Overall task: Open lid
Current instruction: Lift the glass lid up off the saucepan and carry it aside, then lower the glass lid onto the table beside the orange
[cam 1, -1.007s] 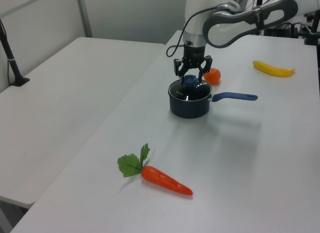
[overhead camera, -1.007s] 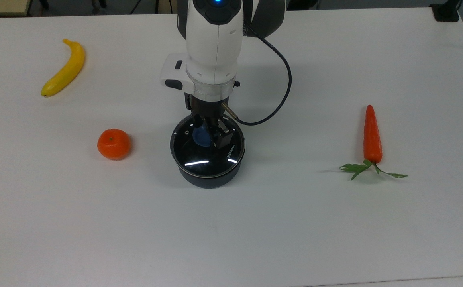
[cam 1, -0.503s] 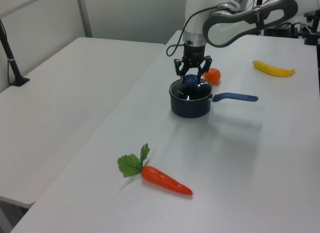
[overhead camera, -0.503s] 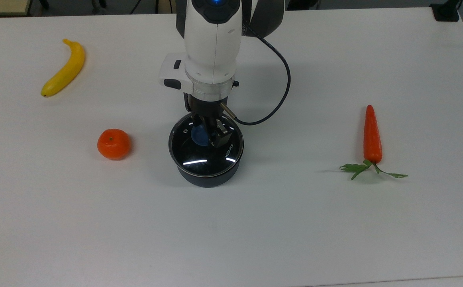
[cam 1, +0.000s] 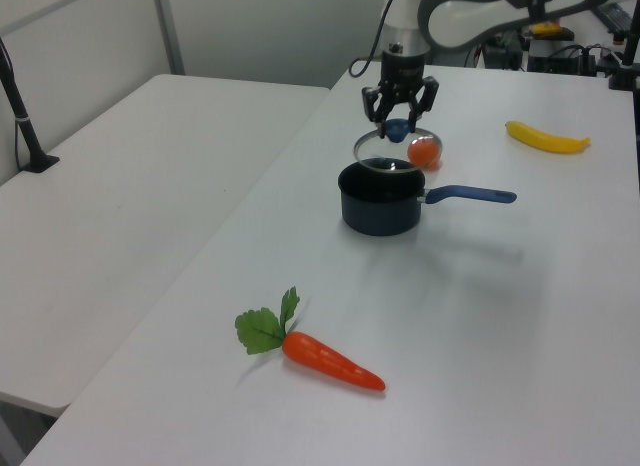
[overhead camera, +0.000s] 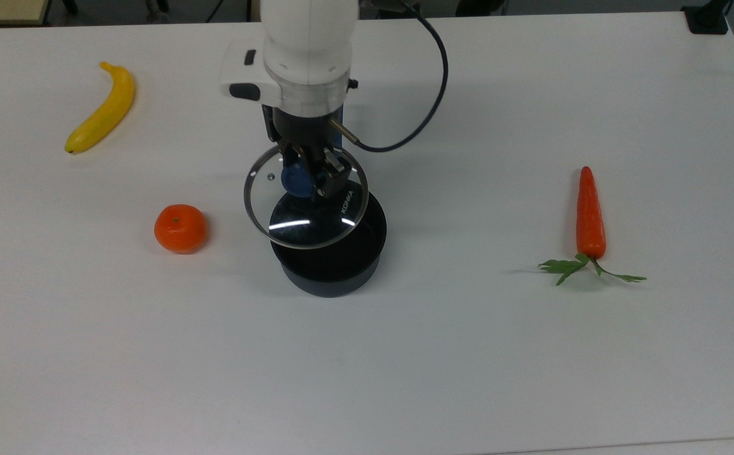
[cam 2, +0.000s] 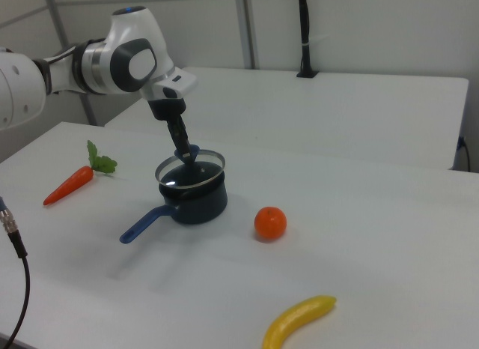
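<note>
The round glass lid [overhead camera: 307,215] [cam 1: 385,149] [cam 2: 190,170] with its metal rim and "KONKA" print hangs in the air just above the dark blue saucepan [overhead camera: 332,256] [cam 1: 380,201] [cam 2: 196,201]. My gripper [overhead camera: 307,177] [cam 1: 398,126] [cam 2: 187,154] is shut on the lid's blue knob [overhead camera: 294,180]. In the top view the lid sits shifted toward the top view's upper left, so part of the pan's open mouth shows. The pan's long handle [cam 1: 470,195] [cam 2: 142,225] sticks out above the table.
On the white table [overhead camera: 468,354] lie an orange [overhead camera: 180,228] [cam 1: 424,151] [cam 2: 270,222], a banana [overhead camera: 102,109] [cam 1: 548,138] [cam 2: 299,321] and a carrot with green leaves [overhead camera: 590,215] [cam 1: 320,354] [cam 2: 71,180]. A second table [cam 1: 120,186] stands beside it.
My gripper has risen with the lid, lifting it off the saucepan and carrying it toward the top view's upper left. The pan has stayed in place.
</note>
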Controlling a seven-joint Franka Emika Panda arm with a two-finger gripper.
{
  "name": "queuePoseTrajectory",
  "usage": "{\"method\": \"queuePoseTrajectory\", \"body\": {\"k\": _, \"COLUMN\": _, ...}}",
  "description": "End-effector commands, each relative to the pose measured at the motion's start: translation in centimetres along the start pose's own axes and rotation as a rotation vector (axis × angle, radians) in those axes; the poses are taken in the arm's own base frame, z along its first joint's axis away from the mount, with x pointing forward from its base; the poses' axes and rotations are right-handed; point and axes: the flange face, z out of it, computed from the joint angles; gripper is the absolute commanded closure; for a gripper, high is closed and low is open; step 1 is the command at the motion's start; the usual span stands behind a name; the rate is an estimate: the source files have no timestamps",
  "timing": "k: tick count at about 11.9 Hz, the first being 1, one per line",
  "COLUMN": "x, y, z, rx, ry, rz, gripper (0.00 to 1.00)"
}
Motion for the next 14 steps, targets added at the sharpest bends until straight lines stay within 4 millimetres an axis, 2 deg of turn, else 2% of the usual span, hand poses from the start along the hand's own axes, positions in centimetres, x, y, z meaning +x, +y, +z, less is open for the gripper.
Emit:
{"method": "queuePoseTrajectory", "body": {"k": 1, "x": 2.1, "y": 4.2, "z": -1.5, "rx": -0.010, "ry": -0.057, "rz": -0.117, "gripper": 0.46}}
{"method": "queuePoseTrajectory", "body": {"k": 5, "x": 6.7, "y": 9.1, "z": -2.1, "rx": 0.057, "ry": -0.081, "rz": -0.254, "gripper": 0.46}}
{"method": "queuePoseTrajectory", "body": {"k": 8, "x": 9.9, "y": 12.8, "z": -0.7, "rx": 0.068, "ry": -0.089, "rz": -0.346, "gripper": 0.46}}
{"method": "queuePoseTrajectory", "body": {"k": 12, "x": 11.5, "y": 16.3, "z": 1.1, "rx": 0.075, "ry": -0.126, "rz": -0.477, "gripper": 0.46}}
{"method": "queuePoseTrajectory", "body": {"k": 14, "x": 10.3, "y": 17.8, "z": 2.4, "rx": 0.074, "ry": -0.175, "rz": -0.490, "gripper": 0.46}}
